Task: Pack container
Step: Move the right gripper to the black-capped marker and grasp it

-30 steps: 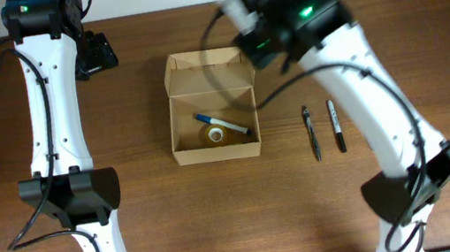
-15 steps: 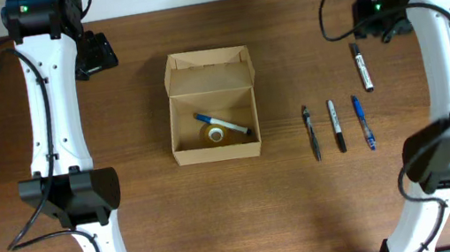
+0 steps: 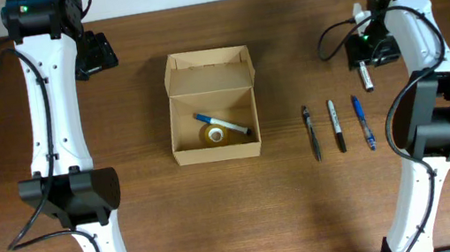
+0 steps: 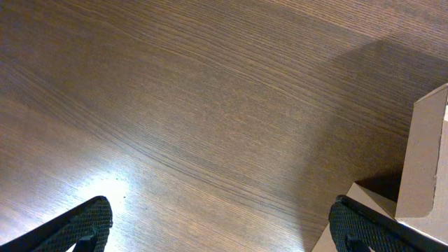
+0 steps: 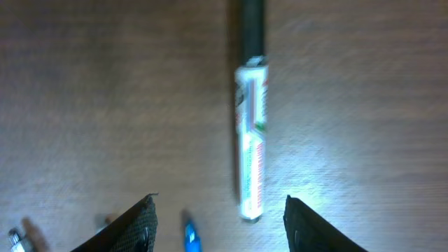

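The container, a tan cardboard box, stands open at table centre with its flap lid up at the back. Inside lie a blue marker and a roll of tape. My right gripper is open at the far right, over a white marker with a black cap. In the right wrist view the marker lies on the wood between and ahead of the open fingers. My left gripper is open and empty, left of the box; the box's corner shows at the right of its view.
A black pen, a black-and-white marker and a blue pen lie side by side on the table, right of the box. The blue pen's tip shows low in the right wrist view.
My right arm swung from above the box to the far right of the table, then came in over the white marker. The left arm has not moved.
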{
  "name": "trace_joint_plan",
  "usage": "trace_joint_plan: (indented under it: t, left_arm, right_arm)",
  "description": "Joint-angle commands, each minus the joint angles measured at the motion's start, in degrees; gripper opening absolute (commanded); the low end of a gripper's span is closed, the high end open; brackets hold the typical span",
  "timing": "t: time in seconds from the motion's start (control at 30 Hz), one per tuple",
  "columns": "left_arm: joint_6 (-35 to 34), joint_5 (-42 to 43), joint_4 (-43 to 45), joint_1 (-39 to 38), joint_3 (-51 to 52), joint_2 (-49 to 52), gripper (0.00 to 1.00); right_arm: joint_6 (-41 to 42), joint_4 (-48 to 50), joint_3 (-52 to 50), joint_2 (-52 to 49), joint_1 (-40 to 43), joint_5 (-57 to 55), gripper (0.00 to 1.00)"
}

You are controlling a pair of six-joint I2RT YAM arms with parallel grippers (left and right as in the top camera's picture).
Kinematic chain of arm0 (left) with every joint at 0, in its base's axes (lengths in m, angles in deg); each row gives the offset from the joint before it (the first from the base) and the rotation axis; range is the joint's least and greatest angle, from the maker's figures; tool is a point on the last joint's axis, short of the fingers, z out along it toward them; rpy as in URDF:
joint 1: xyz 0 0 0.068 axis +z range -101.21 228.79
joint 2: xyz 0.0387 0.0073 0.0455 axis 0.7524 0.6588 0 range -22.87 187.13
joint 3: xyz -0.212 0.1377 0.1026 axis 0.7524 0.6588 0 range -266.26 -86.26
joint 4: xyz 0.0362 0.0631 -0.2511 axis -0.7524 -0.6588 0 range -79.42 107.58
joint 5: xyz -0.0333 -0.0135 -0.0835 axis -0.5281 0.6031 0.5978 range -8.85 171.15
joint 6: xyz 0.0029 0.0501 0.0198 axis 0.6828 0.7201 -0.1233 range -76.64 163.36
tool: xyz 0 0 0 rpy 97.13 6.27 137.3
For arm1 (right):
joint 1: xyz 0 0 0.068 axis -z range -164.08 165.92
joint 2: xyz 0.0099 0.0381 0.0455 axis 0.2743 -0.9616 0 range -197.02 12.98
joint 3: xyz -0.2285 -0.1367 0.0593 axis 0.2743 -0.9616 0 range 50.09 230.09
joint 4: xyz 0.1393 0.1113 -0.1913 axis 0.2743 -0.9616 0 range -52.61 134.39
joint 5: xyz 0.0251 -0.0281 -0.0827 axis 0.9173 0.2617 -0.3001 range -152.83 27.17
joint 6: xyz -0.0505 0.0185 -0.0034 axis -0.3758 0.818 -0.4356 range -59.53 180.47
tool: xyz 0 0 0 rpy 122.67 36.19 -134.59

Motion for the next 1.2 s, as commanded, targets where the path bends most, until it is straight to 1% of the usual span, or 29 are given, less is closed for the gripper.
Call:
trace_joint_plan:
  t: [0.0, 0.5, 0.67, 0.7, 0.83, 1.03, 1.17]
  left_arm:
    - [0.7, 0.2, -0.1, 0.3, -1.0, 0.1, 1.00]
    - [0.7, 0.2, -0.1, 0.3, -1.0, 0.1, 1.00]
    - [0.7, 0.2, -0.1, 0.3, -1.0, 0.1, 1.00]
    - [0.7, 0.2, -0.1, 0.3, -1.0, 0.1, 1.00]
    - [0.7, 0.2, -0.1, 0.3, -1.0, 0.1, 1.00]
    - [0.7, 0.2, 0.0, 0.3, -1.0, 0.1, 1.00]
    - [0.7, 0.2, -0.1, 0.3, -1.0, 0.1, 1.00]
  right_arm:
    - [-1.3, 1.6, -0.1, -0.7, 1.0, -0.9, 0.59]
    - [-1.3, 2.6, -0.2, -6.2, 1.0, -0.5, 0.56]
    - [-1.2, 2.8, -0.2, -6.4, 1.0, -0.5, 0.43]
    - [-1.2, 2.8, -0.2, -6.4, 1.0, -0.5, 0.38]
    - [-0.8, 2.8, -0.2, -6.4, 1.0, -0.3, 0.04]
    - [-0.6, 1.1, 0.2, -6.2, 1.0, 3.3, 0.04]
    - [-0.6, -2.8, 5.0, -4.7, 0.8, 8.6, 0.03]
